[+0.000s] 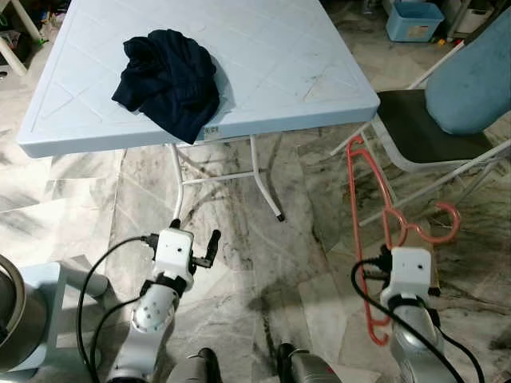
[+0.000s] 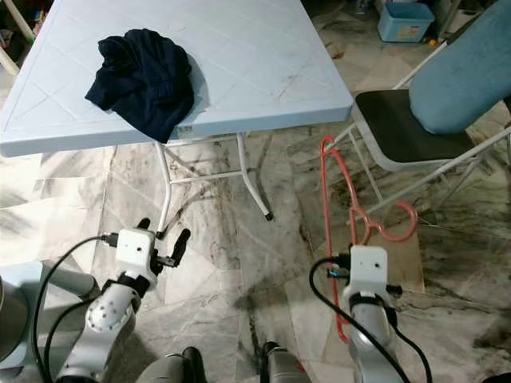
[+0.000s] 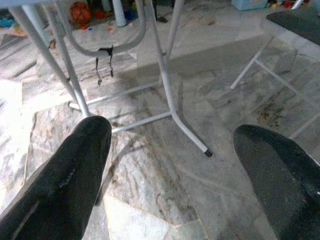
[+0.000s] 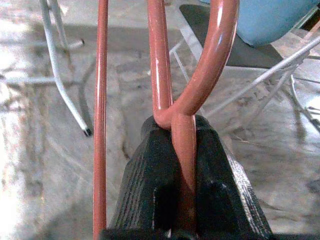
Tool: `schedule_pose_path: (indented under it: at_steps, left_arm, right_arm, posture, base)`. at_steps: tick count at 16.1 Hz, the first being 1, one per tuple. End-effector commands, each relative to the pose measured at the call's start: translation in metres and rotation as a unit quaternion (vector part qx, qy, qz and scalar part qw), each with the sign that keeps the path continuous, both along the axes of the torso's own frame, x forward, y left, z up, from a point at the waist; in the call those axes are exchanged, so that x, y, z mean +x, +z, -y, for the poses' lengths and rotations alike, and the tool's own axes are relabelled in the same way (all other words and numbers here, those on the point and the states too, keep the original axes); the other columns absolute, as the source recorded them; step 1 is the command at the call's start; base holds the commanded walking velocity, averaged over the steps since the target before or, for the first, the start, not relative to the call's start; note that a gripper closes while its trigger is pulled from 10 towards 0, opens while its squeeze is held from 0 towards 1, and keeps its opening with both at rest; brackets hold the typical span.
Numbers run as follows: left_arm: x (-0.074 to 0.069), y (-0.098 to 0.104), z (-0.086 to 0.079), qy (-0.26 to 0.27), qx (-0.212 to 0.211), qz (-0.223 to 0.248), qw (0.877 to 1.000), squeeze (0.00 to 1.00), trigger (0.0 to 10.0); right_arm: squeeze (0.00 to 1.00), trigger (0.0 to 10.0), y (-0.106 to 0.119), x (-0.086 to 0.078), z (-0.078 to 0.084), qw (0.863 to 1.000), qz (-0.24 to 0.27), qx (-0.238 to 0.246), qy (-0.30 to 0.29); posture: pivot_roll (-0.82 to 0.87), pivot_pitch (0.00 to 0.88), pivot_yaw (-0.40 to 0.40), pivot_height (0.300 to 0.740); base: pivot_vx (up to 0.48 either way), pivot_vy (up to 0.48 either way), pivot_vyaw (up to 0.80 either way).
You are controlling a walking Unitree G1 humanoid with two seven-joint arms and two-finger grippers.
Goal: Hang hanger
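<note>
The hanger point(image 4: 192, 75) gleams glossy salmon-red, smooth like coated wire or plastic, pinched between the right hand point(image 4: 182, 165)'s matt black fingers point(image 4: 145, 185) with their finely ribbed pads. The desk point(image 1: 263, 56) shows pale blue moulded plastic, scuffed dull, on white-painted metal tube legs point(image 1: 267, 179), a soft crumpled navy cloth point(image 1: 169, 80) lying on it. Below, the floor point(image 1: 239, 239) is polished grey-veined marble, and the chair point(image 1: 415, 128) has a matt black seat on a white metal frame.

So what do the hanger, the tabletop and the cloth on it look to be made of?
Hanger: likely plastic or coated wire; the thin salmon-red rod is smooth with glossy highlights where the right gripper clamps it. Tabletop: apparently moulded plastic, pale blue, matte, with embossed diagonal grooves and scuffs. Cloth: soft dark navy fabric, crumpled in folds, no sheen.
</note>
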State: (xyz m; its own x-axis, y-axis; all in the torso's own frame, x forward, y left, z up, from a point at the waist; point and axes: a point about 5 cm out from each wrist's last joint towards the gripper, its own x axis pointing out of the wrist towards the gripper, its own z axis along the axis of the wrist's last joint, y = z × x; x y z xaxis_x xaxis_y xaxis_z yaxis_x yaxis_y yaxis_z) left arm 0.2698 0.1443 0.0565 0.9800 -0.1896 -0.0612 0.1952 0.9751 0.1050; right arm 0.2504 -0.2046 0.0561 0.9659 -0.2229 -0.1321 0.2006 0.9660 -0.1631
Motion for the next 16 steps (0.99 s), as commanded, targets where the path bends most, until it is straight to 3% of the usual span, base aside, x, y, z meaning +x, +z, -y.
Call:
schedule_pose_path:
  at_steps: [1,4,11,13,16]
  left_arm:
    - [-0.005,-0.003,-0.002,0.006,0.01,-0.012,1.0,0.0,10.0]
    - [-0.004,-0.002,0.001,-0.008,0.018,-0.015,1.0,0.0,10.0]
    - [0.008,0.003,0.007,-0.01,0.012,-0.016,1.0,0.0,10.0]
    - [0.011,0.004,0.013,-0.016,0.011,-0.014,1.0,0.0,10.0]
    - [0.013,0.005,0.015,-0.013,0.004,-0.014,1.0,0.0,10.0]
  right_arm:
    - [0.0,10.0,-0.004,0.001,0.0,1.0,0.0,0.027,-0.011]
    - [0.0,10.0,0.0,0.007,-0.009,0.999,0.013,0.042,-0.005]
    - [0.0,10.0,0.003,0.01,-0.005,0.999,0.025,0.033,-0.011]
    - [0.0,10.0,0.006,0.012,-0.003,1.0,0.028,0.013,-0.002]
    - [0.0,10.0,0.006,0.013,-0.002,0.999,0.03,0.025,0.001]
  posture:
    - [0.01,0.197,0.008,0.74]
    - [0.0,0.181,0.025,0.74]
    - [-0.01,0.118,0.038,0.74]
    - [-0.03,0.109,0.032,0.74]
    - [-0.03,0.115,0.023,0.74]
  base:
    - [0.0,0.0,0.0]
    - [0.0,0.0,0.0]
    - [0.0,0.0,0.0]
    - [0.0,0.0,0.8]
    - [0.0,0.0,0.8]
